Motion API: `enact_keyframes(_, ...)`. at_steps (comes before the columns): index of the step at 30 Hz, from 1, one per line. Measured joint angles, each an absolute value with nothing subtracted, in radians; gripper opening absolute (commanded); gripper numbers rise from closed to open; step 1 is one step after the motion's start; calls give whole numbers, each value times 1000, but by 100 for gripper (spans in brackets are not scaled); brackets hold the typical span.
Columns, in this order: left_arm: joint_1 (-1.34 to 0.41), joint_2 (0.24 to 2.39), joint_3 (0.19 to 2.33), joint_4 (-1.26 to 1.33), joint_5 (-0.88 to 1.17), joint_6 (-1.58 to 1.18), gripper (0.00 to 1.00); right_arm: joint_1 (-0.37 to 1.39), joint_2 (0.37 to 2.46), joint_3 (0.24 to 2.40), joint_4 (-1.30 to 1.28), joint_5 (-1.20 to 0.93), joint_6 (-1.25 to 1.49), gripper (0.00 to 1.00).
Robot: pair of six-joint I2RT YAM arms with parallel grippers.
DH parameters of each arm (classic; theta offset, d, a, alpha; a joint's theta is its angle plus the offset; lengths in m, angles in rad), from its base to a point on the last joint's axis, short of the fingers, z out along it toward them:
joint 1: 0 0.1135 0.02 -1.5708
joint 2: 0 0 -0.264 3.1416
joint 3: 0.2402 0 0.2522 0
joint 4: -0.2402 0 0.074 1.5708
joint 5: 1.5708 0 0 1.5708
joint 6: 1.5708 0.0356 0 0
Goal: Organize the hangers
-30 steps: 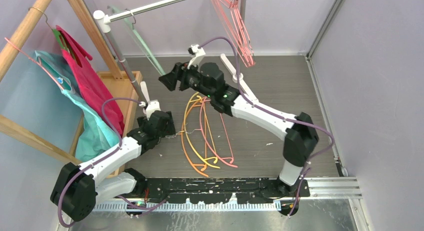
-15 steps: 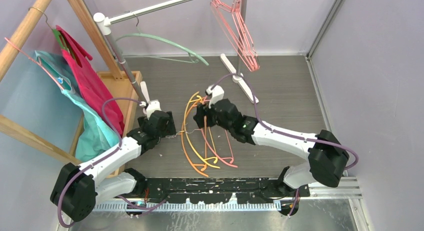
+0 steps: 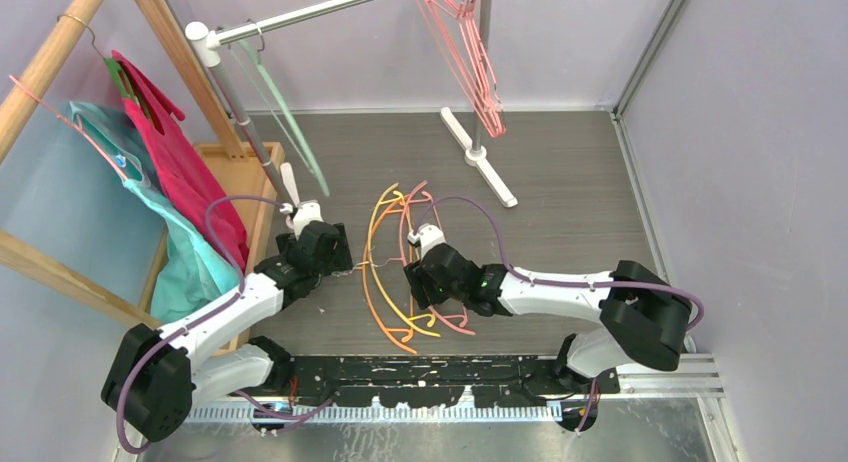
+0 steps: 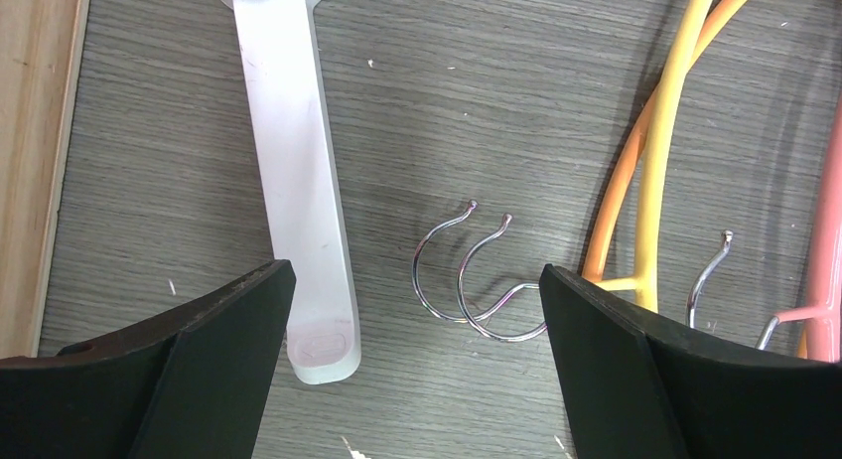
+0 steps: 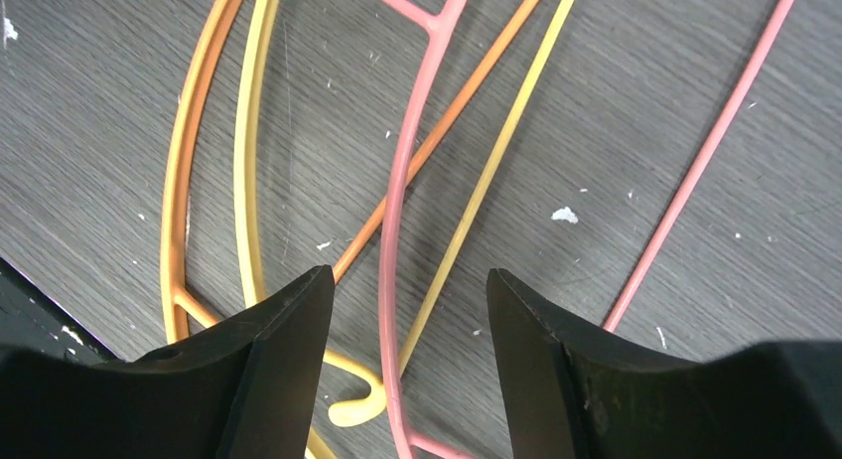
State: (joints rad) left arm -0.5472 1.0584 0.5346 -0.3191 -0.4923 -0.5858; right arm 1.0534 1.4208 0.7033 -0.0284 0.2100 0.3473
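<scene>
Since the step in hand looks to be lifting one hanger off the heap, entries run by view.

Top view. Floor heap of thin orange, yellow and pink hangers (image 3: 390, 307): on the grey wood-grain tabletop (image 3: 570, 202), near centre, between the arms. Right gripper (image 3: 415, 282): low over the heap's right side. Left gripper (image 3: 330, 257): just left of the heap. Silver rail (image 3: 300, 13), far: pale green hanger (image 3: 299, 152) at its left end, bunch of pink wire hangers (image 3: 468, 67) at its right. Free rail lies between them. White rack foot (image 3: 480, 157) and wooden tray (image 3: 230, 149) bound the open surface.

Left wrist view. Jaws wide, nothing held. Pair of steel hooks (image 4: 462, 280) lies on the surface between them, second white rack foot (image 4: 298, 161) to the left.

Right wrist view. Jaws partly apart, straddling the salmon-pink hanger arm (image 5: 391, 221), not closed on it. Yellow rod (image 5: 487, 181) and orange rod (image 5: 440, 131) cross just beside. Judgement: centre on the pink strand alone and close fully before raising, or neighbours may tangle. Rise straight, keeping off the rack foot.
</scene>
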Motion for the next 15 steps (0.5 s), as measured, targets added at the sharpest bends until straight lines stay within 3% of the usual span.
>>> enact_keyframes(8,-547,1060,535,-319,-493,-586,98,1068,1466,690,-31,183,373,48)
enact_keyframes(15,-547,1059,535,-319,-493,-586,98,1079,1514,676,-28,174,383,23)
